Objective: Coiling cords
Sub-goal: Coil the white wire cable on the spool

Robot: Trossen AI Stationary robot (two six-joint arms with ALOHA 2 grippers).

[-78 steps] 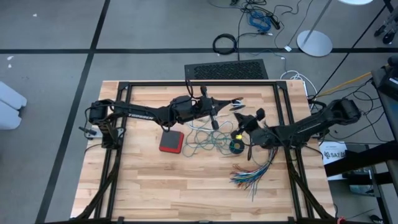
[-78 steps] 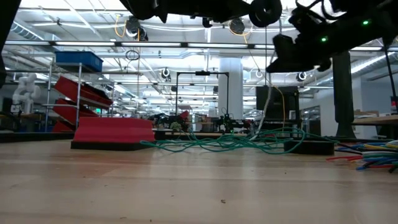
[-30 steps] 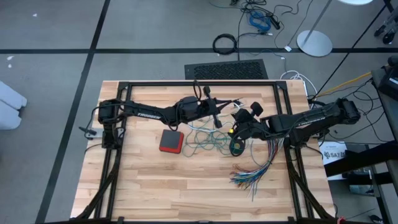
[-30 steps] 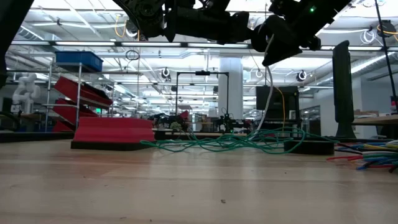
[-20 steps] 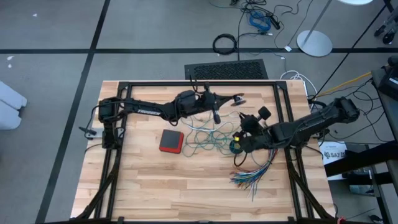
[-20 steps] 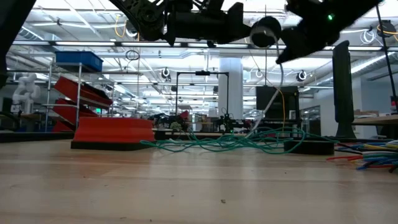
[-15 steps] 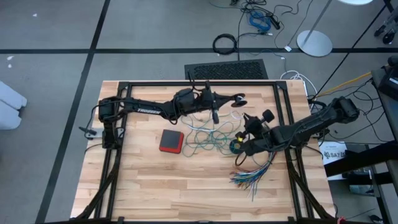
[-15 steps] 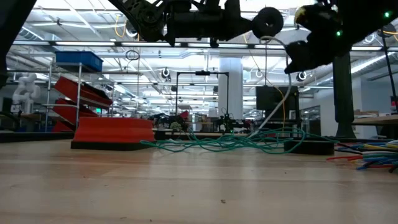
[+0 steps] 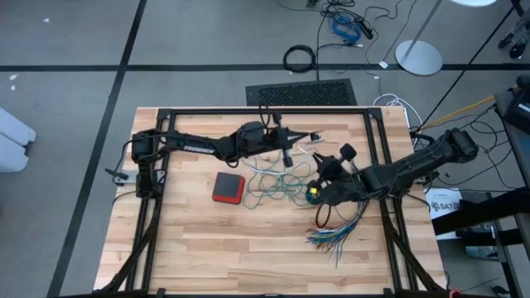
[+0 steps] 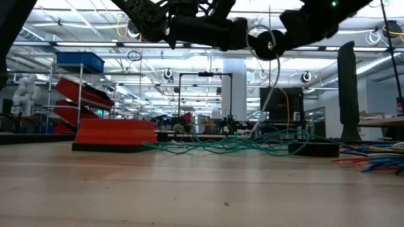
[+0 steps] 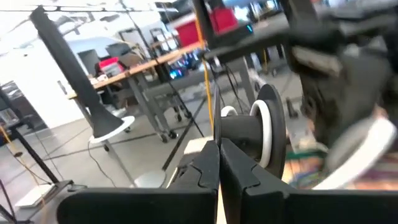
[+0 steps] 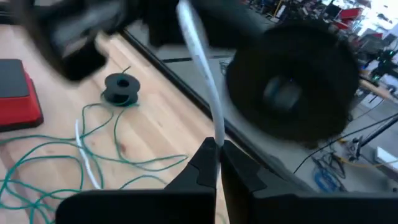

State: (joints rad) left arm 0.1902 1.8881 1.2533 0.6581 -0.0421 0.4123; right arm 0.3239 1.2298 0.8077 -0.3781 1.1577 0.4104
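The teal-green cord (image 9: 277, 182) lies in a loose tangle on the table's middle. It also shows in the low view (image 10: 227, 145). My left gripper (image 11: 219, 163) reaches level from the left and is shut on the round black-and-white piece (image 11: 264, 134), high above the tangle (image 10: 262, 39). The white cord (image 12: 202, 56) runs from that piece to my right gripper (image 12: 217, 152), which is shut on it. A lower stretch of the white cord (image 10: 273, 82) hangs down to the table. In the high view my right gripper (image 9: 321, 175) is just to the near right of my left gripper (image 9: 300, 142). My left gripper holds the round piece by the rim of one black flange, and the shut fingertips hide the exact spot. The fingers come level from the table's left. The piece is clear of the table, with its other black flange (image 11: 267, 118) beyond the fingers. My right gripper pinches the white cord (image 12: 214, 134) between its two fingertips, one strand. From the fingers the cord runs up to the round piece. The stretch of cord below the piece hangs slack onto the table.
A red block (image 9: 228, 187) lies left of the tangle. A small black ring (image 9: 313, 195) sits right of it. A fan of multicoloured wires (image 9: 335, 232) lies at the near right. Black frame rails (image 9: 381, 132) run round the table.
My right gripper, with the white cord in its fingers, has swung toward the near edge. It then came back up toward the round piece, turning its wrist on the way. The cord below the piece has swung along with it.
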